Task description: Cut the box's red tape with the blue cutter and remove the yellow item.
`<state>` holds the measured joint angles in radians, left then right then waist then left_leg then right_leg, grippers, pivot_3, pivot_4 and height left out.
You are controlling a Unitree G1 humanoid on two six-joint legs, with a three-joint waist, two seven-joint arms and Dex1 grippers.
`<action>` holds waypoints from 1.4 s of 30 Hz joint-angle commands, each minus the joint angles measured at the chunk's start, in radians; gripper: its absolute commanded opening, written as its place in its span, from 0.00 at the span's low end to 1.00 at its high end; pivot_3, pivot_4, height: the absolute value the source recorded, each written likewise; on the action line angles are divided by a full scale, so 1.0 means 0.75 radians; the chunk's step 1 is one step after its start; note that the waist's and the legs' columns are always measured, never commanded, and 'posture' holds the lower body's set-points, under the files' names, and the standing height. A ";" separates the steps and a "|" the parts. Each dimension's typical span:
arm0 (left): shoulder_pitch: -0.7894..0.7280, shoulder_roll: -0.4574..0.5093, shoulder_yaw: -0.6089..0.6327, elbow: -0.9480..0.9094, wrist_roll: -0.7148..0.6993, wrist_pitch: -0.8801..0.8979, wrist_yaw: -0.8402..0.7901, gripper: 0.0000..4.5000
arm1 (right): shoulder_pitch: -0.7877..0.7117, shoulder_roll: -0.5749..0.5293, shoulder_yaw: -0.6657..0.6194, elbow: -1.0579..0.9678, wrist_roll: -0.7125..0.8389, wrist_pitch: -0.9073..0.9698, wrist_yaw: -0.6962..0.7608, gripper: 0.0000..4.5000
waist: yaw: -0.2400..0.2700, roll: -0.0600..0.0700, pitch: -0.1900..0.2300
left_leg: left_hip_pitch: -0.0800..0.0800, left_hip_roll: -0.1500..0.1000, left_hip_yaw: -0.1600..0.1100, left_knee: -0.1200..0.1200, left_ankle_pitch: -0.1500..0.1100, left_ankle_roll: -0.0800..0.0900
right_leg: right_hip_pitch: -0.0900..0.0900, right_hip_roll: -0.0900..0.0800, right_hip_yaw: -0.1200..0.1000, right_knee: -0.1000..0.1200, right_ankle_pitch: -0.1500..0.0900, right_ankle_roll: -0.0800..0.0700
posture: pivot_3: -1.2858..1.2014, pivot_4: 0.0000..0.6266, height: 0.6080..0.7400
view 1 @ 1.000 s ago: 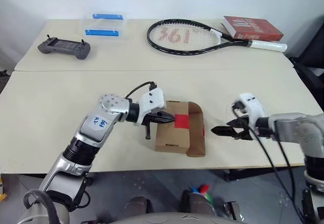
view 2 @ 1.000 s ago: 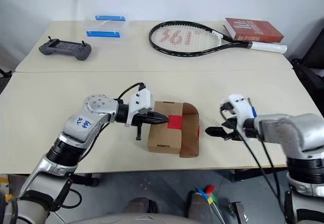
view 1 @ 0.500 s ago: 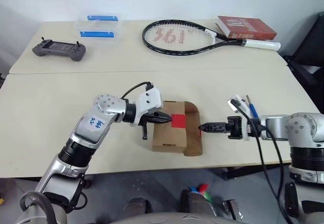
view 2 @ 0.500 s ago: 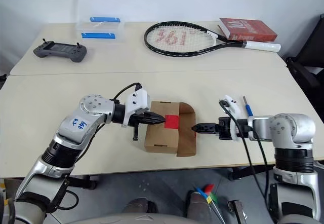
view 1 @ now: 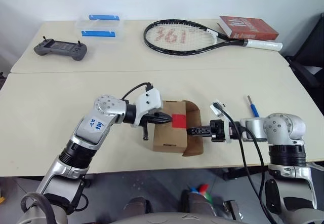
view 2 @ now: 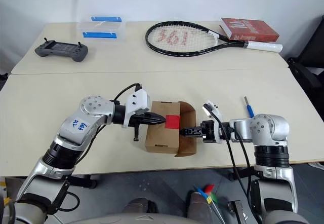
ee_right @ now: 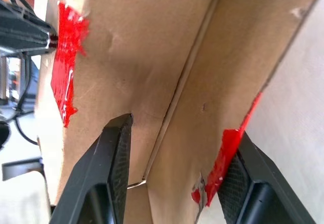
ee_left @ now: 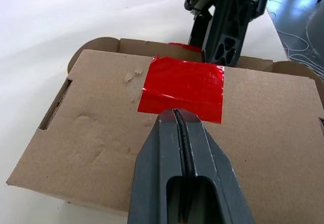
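Sitting near the front edge of the near table (view 1: 45, 102), the box (view 1: 169, 135), brown carton with its curved right-hand flap (view 1: 194, 133) swung up and standing open. Square of red tape (ee_left: 185, 88) on the lid, plus torn red scraps along the flap's edge in the right wrist view. Pressing in from nine o'clock, the left gripper (view 1: 167, 117), fingers (ee_left: 167, 153) squeezed fully together with nothing between them, tips resting on the lid right at the near edge of the tape. Coming in from three o'clock, the right gripper (view 1: 194, 131), fingers (ee_right: 114, 168) parted about halfway and straddling the raised flap, one finger on the lid side, the other on the outer face beside the red scrap; whether already pinching the cardboard, cannot tell. Off at two o'clock from the box, past the right arm, the blue cutter (view 1: 251, 105) lying flat on the table, well apart from both grippers. Far table: clear container (view 1: 99, 25) with blue clips at eleven o'clock, game controller (view 1: 60, 48) at ten, tennis racket (view 1: 185, 34) at twelve to one, red book (view 1: 248, 27) beyond it.
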<state>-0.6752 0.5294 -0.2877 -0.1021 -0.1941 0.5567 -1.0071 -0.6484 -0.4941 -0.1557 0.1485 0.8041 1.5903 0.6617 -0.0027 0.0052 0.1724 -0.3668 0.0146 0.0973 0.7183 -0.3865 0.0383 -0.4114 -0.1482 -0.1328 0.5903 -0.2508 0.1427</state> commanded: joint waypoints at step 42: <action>0.004 -0.359 -0.018 0.250 0.014 -0.296 0.145 0.00 | -0.375 -0.737 0.449 0.040 0.256 0.032 0.121 0.01 | 0.013 0.005 0.004 | -0.007 -0.001 0.005 -0.002 0.000 0.000 | -0.002 -0.001 -0.004 -0.005 0.000 0.001 | 0.52 0.24 1.00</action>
<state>-0.6611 0.2772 -0.2740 0.0774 -0.2006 0.3568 -0.9064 -0.8968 -1.0128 0.1678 0.2045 0.9729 1.6110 0.7238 0.0067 0.0091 0.1754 -0.3718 0.0138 0.1015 0.7171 -0.3866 0.0385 -0.4133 -0.1493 -0.1358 0.5863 -0.2505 0.1434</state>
